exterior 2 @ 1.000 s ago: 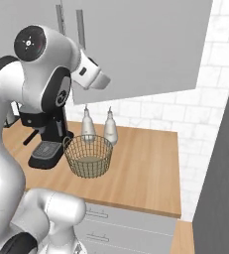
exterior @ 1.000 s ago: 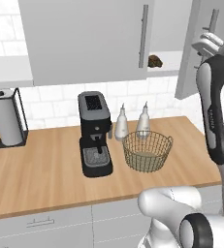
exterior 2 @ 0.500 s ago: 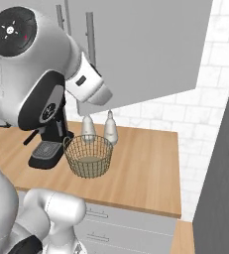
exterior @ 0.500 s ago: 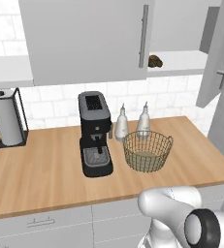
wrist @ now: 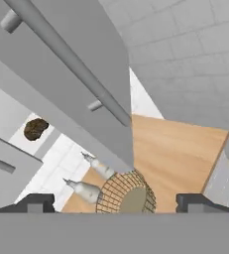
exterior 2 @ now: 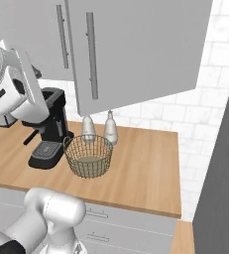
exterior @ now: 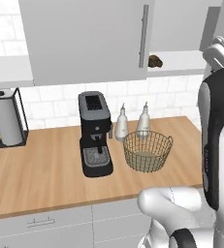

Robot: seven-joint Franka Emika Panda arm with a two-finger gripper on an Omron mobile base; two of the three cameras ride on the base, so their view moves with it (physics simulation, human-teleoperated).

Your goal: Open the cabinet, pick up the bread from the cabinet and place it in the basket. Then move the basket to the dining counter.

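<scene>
The cabinet (exterior: 84, 38) has its right door (exterior 2: 141, 49) swung open, and the long bar handle (wrist: 66, 54) runs just ahead of the hand. On the white inner shelf lies the small dark brown bread (exterior: 155, 61), also seen left of the door (wrist: 35, 128). The tan wire basket (exterior: 147, 151) stands empty on the wood worktop below (exterior 2: 89, 156). My gripper (wrist: 117, 203) is open, fingers wide apart with nothing between them, a short way back from the door handle and above the basket (wrist: 126, 193). The dining counter is out of view.
A black coffee machine (exterior: 95, 133) stands left of the basket, with two pale bottles (exterior: 121, 123) (exterior: 143, 121) behind it. A paper-towel holder (exterior: 6, 121) is at the far left. The open door overhangs the worktop (exterior 2: 145, 163). Grey drawers run below.
The fingers have spread from partly shut to wide open and let go of the door handle. The arm has pulled back and the right door stands a little wider.
</scene>
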